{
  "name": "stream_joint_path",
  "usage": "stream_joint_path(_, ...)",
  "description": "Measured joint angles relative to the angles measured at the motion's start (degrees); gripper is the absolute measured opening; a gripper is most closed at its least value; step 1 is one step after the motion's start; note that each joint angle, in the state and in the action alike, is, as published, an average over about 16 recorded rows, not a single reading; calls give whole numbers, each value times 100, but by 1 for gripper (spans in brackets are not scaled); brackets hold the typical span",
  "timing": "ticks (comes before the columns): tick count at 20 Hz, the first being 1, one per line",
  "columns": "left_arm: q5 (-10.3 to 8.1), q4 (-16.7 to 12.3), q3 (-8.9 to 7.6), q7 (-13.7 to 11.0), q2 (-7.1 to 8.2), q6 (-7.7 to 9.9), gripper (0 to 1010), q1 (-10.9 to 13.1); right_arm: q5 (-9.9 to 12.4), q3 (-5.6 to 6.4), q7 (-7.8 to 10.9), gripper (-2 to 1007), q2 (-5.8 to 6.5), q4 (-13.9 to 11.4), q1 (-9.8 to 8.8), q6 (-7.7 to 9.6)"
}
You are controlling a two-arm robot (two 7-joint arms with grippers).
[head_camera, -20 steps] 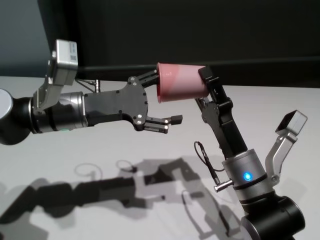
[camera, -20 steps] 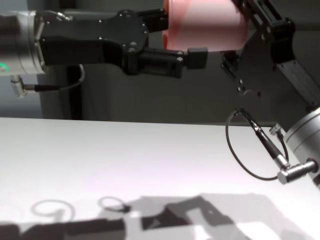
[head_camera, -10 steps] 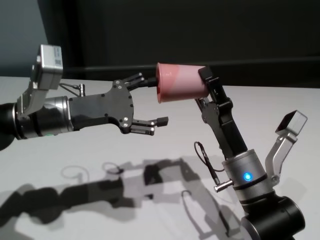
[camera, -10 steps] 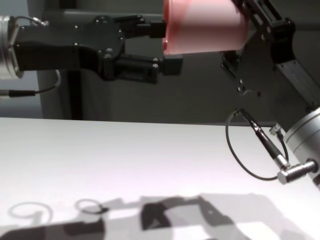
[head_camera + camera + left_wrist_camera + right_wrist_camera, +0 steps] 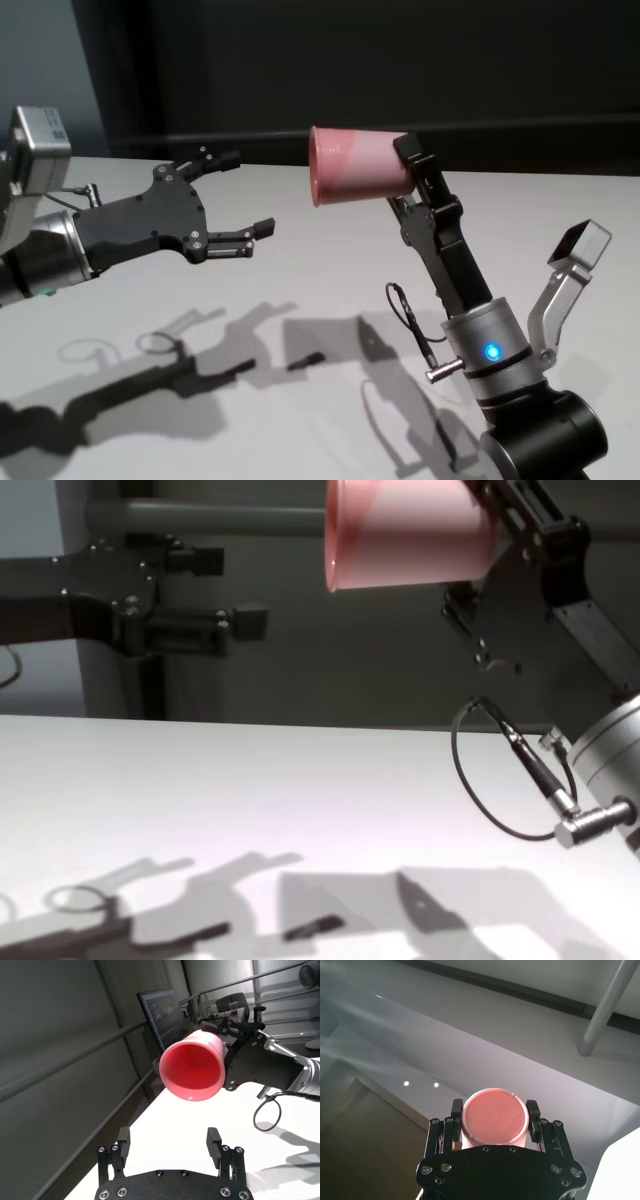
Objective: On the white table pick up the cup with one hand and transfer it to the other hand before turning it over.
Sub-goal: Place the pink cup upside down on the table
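I see my right gripper (image 5: pixel 405 170) clamped on the base end of the cup (image 5: pixel 355 177), holding it on its side high above the table (image 5: pixel 300 290). My left gripper (image 5: pixel 245 195) hangs well apart from the rim, fingers spread.

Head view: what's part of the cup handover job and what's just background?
Job:
- pink cup, on its side in the air, gripped at its base by the right end effector
- left end effector, open, clear of the cup's rim
- white table

Background:
- dangling cable on the right arm
- dark wall behind
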Motion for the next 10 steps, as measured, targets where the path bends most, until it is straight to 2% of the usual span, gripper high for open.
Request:
stream_joint_path(5,185,-152,-249,708,77,87,1001,407,0,0,0,738,0,0,0,0)
stream_joint_path(10,395,-204,-418,1306,12,130,1001,730,0,0,0,738,0,0,0,0)
